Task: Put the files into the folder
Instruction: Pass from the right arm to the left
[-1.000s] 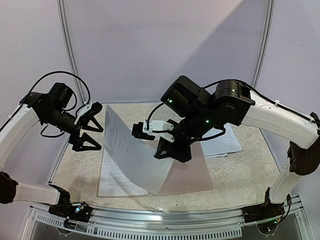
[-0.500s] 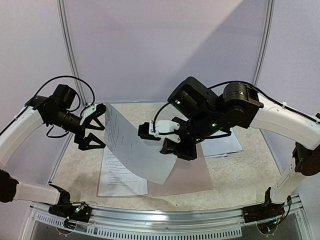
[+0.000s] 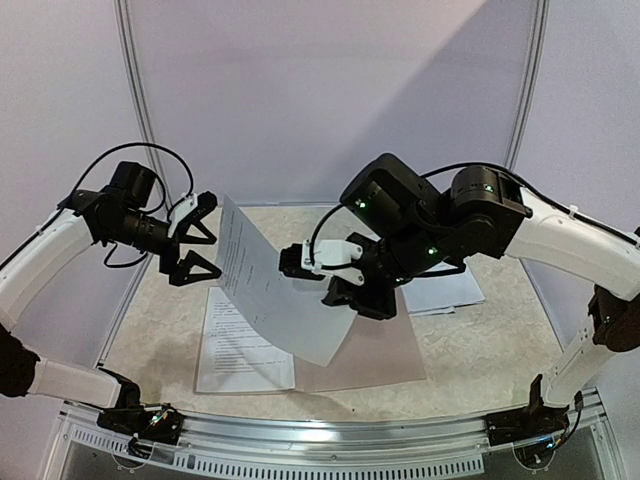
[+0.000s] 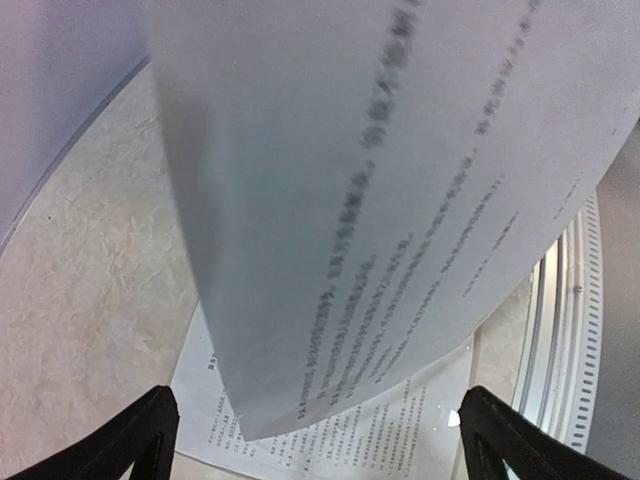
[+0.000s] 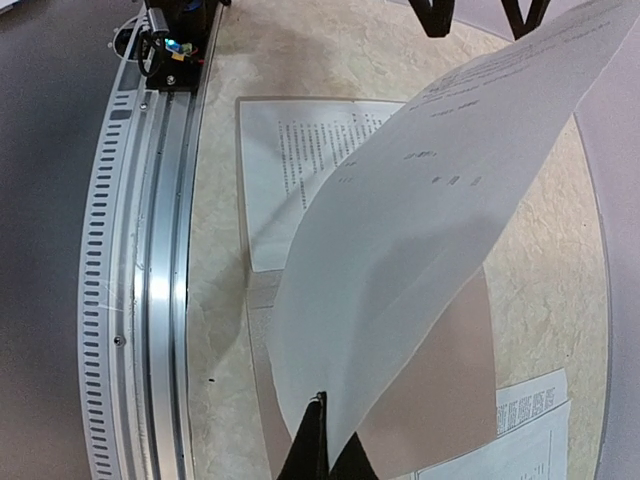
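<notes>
My right gripper [image 3: 345,300] [image 5: 322,440] is shut on the edge of one of the files, a white printed sheet [image 3: 275,285] [image 5: 430,200] that hangs curved in the air above the folder. The folder [image 3: 385,345] [image 5: 455,370] lies flat on the table, its taupe panel bare. Another printed sheet [image 3: 240,350] [image 5: 300,160] [image 4: 400,440] lies flat at the folder's left. My left gripper [image 3: 197,250] [image 4: 318,400] stands open just left of the lifted sheet's upper edge, apart from it. That sheet [image 4: 380,180] fills the left wrist view.
More printed files [image 3: 455,290] [image 5: 530,425] lie on the table to the right of the folder. A ribbed metal rail [image 3: 320,440] [image 5: 150,280] runs along the table's near edge. Lilac walls stand close behind and at both sides.
My left gripper has moved right, closer to the lifted sheet's upper edge. My right gripper has shifted the sheet a little to the right.
</notes>
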Controlling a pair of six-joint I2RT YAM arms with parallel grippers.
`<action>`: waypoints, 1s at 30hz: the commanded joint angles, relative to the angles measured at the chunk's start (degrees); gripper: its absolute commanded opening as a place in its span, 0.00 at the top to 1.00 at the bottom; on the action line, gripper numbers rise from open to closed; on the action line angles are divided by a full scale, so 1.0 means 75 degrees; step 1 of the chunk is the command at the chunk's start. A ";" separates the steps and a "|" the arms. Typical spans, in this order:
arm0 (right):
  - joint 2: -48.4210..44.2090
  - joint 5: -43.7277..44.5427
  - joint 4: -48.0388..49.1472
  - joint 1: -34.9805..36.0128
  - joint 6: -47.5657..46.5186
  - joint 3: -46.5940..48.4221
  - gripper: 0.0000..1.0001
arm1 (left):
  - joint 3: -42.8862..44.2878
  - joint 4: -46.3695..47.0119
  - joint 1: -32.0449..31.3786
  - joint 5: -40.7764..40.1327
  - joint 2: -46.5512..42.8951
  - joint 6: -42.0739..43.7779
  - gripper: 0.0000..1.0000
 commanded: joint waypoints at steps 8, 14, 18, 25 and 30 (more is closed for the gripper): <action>-0.0442 0.0052 0.0309 0.0006 -0.0029 -0.0326 1.00 | 0.0506 -0.0676 0.0084 0.1705 0.0712 0.0112 0.04; -0.0453 0.0047 0.0416 -0.0006 0.0129 -0.0424 1.00 | 0.0826 -0.2007 0.0091 0.2440 0.0541 0.0886 0.68; -0.0465 0.0414 0.0508 -0.0018 0.0173 -0.0548 1.00 | 0.0806 -0.2009 0.0085 0.2252 0.0131 0.0702 1.00; -0.0559 0.1500 0.0816 -0.0126 0.0597 -0.0795 0.31 | 0.0919 -0.2327 -0.0102 0.1015 -0.0369 0.0763 1.00; -0.0288 0.1180 0.1139 -0.0446 0.0812 -0.0283 0.01 | 0.1223 -0.2944 -0.0763 -0.0129 -0.0354 0.1080 1.00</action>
